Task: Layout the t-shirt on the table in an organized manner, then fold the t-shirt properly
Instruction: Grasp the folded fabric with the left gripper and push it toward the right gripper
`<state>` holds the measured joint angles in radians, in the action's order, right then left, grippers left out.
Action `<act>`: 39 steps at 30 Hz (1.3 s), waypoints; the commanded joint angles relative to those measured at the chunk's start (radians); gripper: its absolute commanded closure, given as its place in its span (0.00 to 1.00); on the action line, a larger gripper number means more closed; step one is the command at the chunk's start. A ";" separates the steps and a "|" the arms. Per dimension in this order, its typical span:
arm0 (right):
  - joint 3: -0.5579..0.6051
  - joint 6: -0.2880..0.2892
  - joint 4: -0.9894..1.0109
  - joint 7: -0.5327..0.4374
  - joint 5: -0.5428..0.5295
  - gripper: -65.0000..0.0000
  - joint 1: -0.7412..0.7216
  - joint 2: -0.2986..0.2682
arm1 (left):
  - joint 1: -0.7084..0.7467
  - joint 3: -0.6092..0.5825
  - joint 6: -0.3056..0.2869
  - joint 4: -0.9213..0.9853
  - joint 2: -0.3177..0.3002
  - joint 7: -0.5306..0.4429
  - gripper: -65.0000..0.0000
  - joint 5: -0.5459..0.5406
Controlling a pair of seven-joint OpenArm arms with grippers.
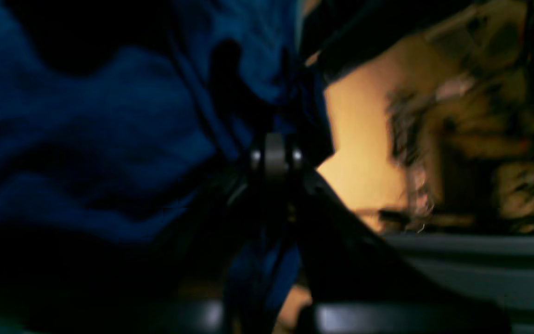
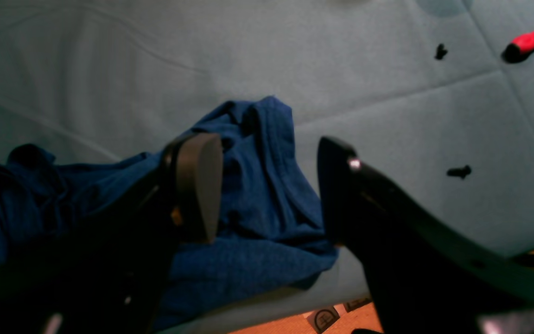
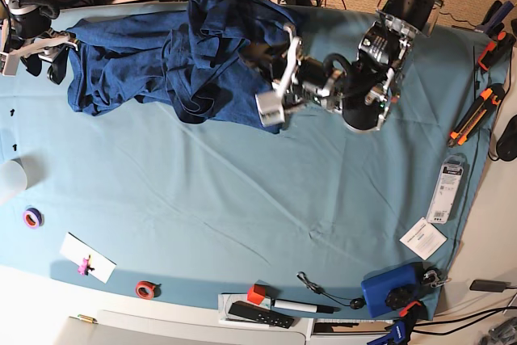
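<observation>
Teal cloth-covered table (image 3: 242,224); navy t-shirt (image 3: 145,58) bunched along far edge.

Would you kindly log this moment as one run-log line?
stage: laying out | t-shirt: bunched on table | left gripper: shut on t-shirt | right gripper: open over t-shirt edge

Navy heathered t-shirt (image 3: 153,62), light teal table (image 3: 242,199)

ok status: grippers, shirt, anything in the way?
Left gripper shut on t-shirt. Right gripper open above shirt edge, holding nothing. Shirt bunched at table far edge, not laid out. Nothing blocking.
</observation>
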<state>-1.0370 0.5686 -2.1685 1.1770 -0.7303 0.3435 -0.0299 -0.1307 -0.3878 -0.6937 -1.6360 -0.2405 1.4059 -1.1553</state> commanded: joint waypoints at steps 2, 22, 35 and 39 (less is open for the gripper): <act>-0.005 -0.001 -0.016 -0.026 -0.013 0.50 0.000 -0.011 | -0.016 -0.031 -0.004 -0.013 -0.018 -0.010 1.00 0.102; -0.005 -0.001 -0.016 -0.028 -0.013 0.50 0.000 -0.011 | -0.016 -0.140 -0.004 -0.013 -0.002 -0.106 1.00 0.145; -0.005 -0.001 -0.016 -0.029 -0.013 0.50 0.000 -0.012 | -0.016 -0.140 -0.004 -0.013 0.115 -0.108 1.00 0.137; -0.005 -0.001 -0.016 -0.029 -0.013 0.50 0.000 -0.012 | -0.016 -0.140 -0.004 -0.013 0.135 -0.116 1.00 0.138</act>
<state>-1.0370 0.5686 -2.1685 1.1767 -0.7303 0.3435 -0.0299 -0.1307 -0.5301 -0.6933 -1.6352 -0.1154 1.3094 -0.9920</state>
